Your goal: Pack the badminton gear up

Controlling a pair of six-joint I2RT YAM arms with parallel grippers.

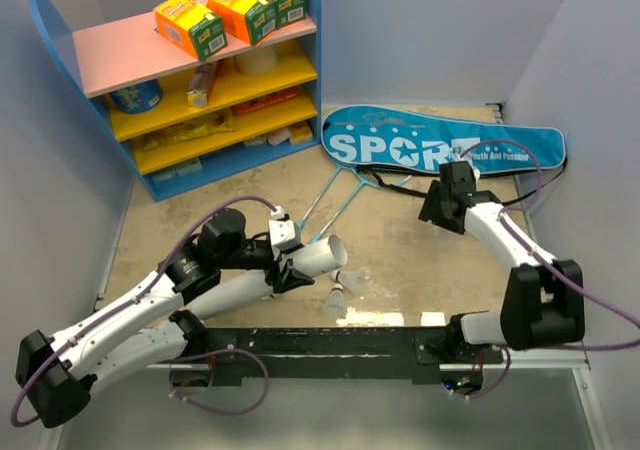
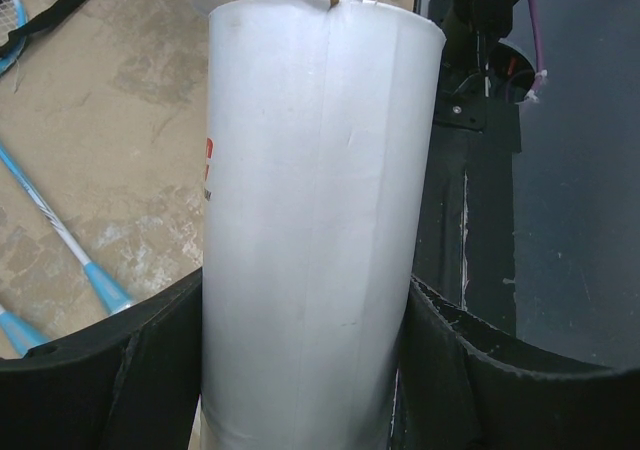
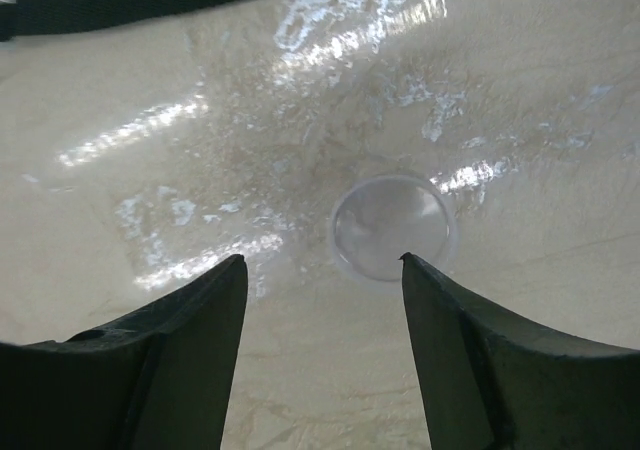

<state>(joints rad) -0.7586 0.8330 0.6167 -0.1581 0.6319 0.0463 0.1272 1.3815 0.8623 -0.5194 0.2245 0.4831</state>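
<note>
My left gripper (image 1: 290, 262) is shut on a white cardboard tube (image 1: 320, 258) and holds it nearly level above the table; in the left wrist view the tube (image 2: 315, 220) fills the space between the fingers (image 2: 455, 370). Two white shuttlecocks (image 1: 348, 281) (image 1: 335, 305) lie on the table just right of the tube's open end. Two thin light-blue rackets (image 1: 340, 195) lie side by side in front of the blue "SPORT" bag (image 1: 440, 148); their shafts show in the left wrist view (image 2: 60, 235). My right gripper (image 1: 438, 208) is open and empty just above a clear round lid (image 3: 392, 227).
A blue shelf unit (image 1: 200, 100) with a pink top stands at the back left, with orange-green boxes (image 1: 190, 25) on it. The bag's black strap (image 3: 150, 0) lies near my right gripper. The black base rail (image 1: 330, 345) runs along the near edge.
</note>
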